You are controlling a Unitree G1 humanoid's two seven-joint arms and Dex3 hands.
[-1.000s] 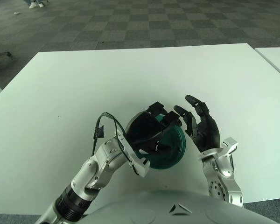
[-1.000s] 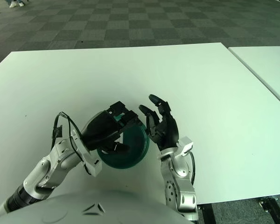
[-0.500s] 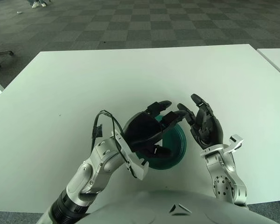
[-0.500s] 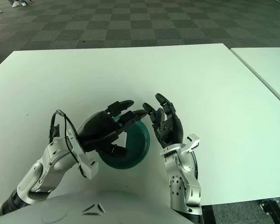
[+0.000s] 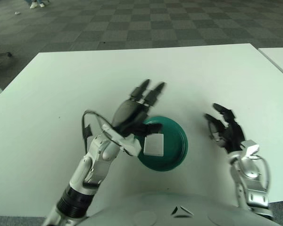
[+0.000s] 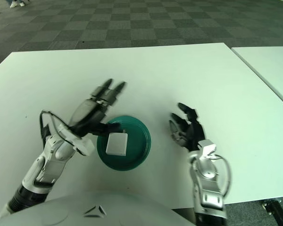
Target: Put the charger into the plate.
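1. Now the white charger (image 5: pixel 153 144) lies flat inside the green plate (image 5: pixel 178 140), slightly left of the plate's middle, its face up and nothing gripping it; judged from that, the placing itself looks done.
2. The left hand (image 5: pixel 132 112) hovers over the plate's far-left rim, its fingers (image 5: pixel 151 92) stretched out and pointing toward the far side of the white bench (image 5: pixel 61 94). They are spread straight and hold nothing, which fits a hand that has let its load go and wants no contact with it.
3. The thumb side of that hand sits just beside the charger's left edge; whether it touches the plate rim cannot be told from either eye view.
4. The right hand (image 6: pixel 187 130) is moving in the air to the right of the plate, well clear of it, fingers loosely curled upward and empty. Its place suggests it serves only as a standby, kept out of the plate's way.
5. The plate sits near the robot's body, much closer to the left hand than to the right, within easy reach of either.
6. One likely risk: a careless withdrawal of the left hand could nudge the rim and shift the charger.
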